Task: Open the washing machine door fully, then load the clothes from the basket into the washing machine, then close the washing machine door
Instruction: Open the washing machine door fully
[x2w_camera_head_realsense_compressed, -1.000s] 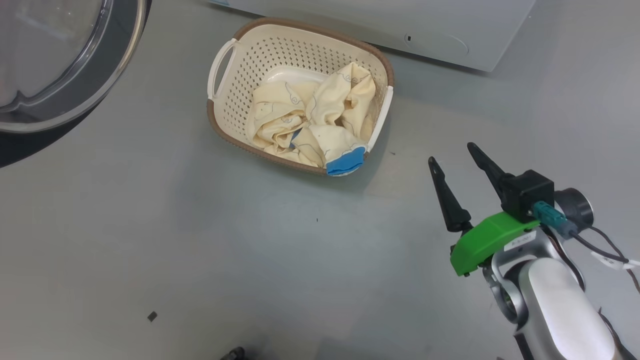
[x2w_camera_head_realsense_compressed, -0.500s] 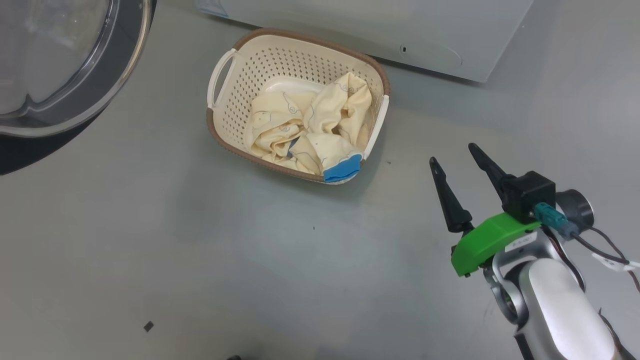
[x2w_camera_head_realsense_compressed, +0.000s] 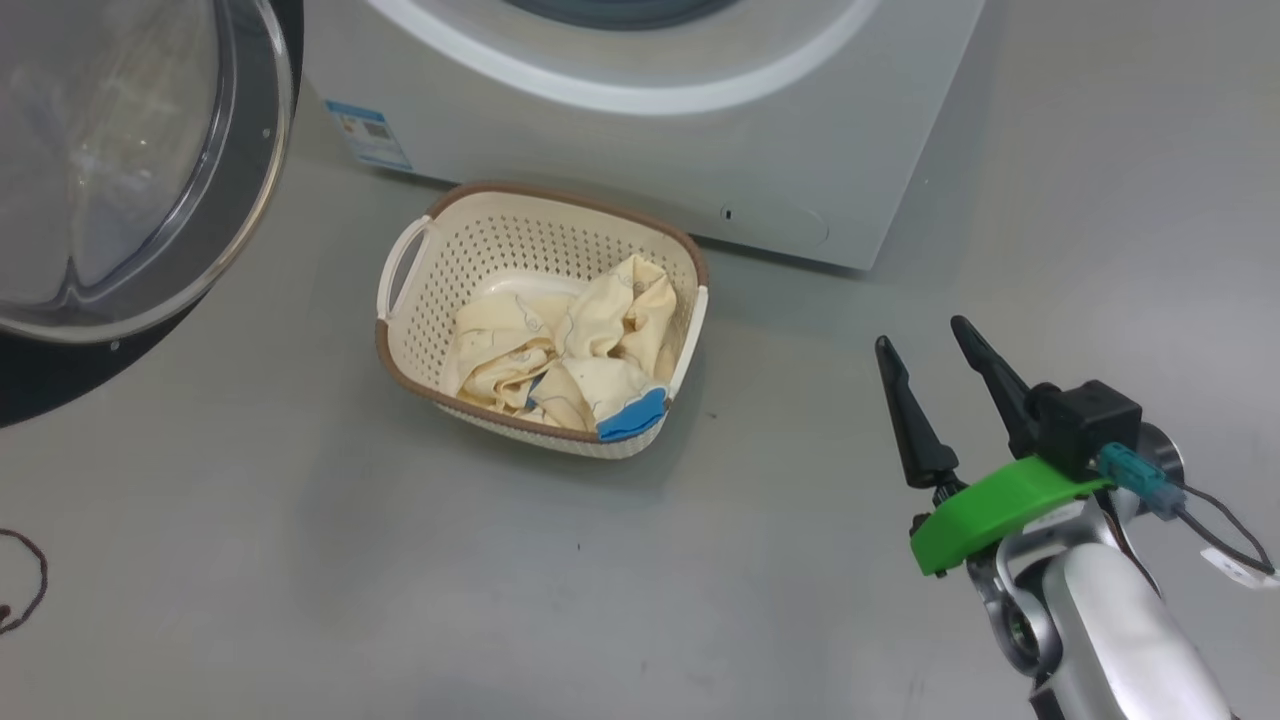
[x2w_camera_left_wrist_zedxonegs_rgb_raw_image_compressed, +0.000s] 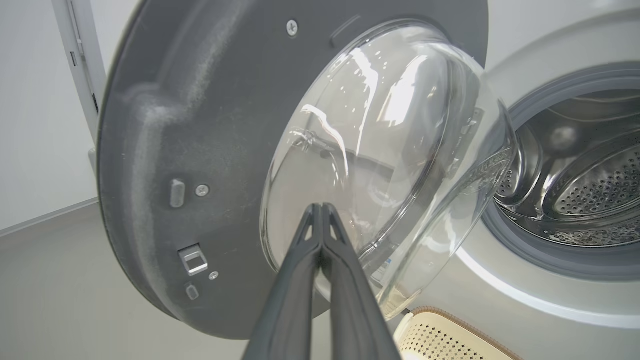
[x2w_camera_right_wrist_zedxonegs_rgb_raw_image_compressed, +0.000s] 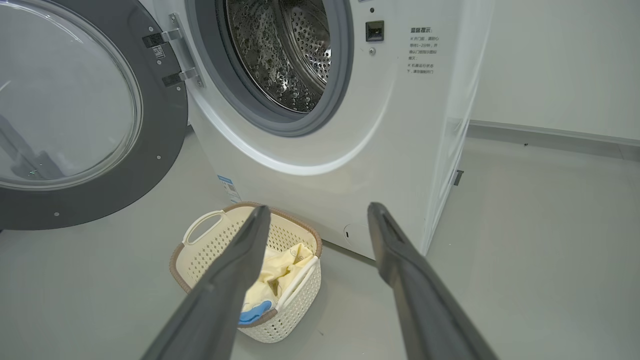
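Change: the head camera has tipped up since a second ago, so far more of the washing machine's (x2w_camera_head_realsense_compressed: 640, 130) front shows. The basket (x2w_camera_head_realsense_compressed: 560, 192) and its load lie as they did, and the right claw (x2w_camera_head_realsense_compressed: 921, 332) is spread as before.
Floor (x2w_camera_head_realsense_compressed: 300, 560): plain grey, with a loop of dark cord (x2w_camera_head_realsense_compressed: 25, 580) at the far left edge.
Washing machine: white, at the far side of the scene, its mouth uncovered and the steel drum (x2w_camera_right_wrist_zedxonegs_rgb_raw_image_compressed: 290, 50) bare inside the grey seal.
Door (x2w_camera_head_realsense_compressed: 120, 180): swung wide to the left on two metal hinges (x2w_camera_right_wrist_zedxonegs_rgb_raw_image_compressed: 172, 36), its inner face and bulging glass bowl (x2w_camera_left_wrist_zedxonegs_rgb_raw_image_compressed: 380, 150) turned to the room.
Basket: on the floor just in front of the machine, to the right of the door and well apart from both claws.
Clothes (x2w_camera_head_realsense_compressed: 560, 360): crumpled in the basket's right half, a blue patch (x2w_camera_head_realsense_compressed: 632, 415) draped over the near rim.
Right claw: low at the near right, above bare floor, fingers wide apart with nothing between them.
Left claw (x2w_camera_left_wrist_zedxonegs_rgb_raw_image_compressed: 318, 206): fingers pressed together on nothing, tips pointing at the glass bowl. Whether they touch it I cannot tell.
Label (x2w_camera_head_realsense_compressed: 368, 132): small and blue, at the machine's lower left corner.
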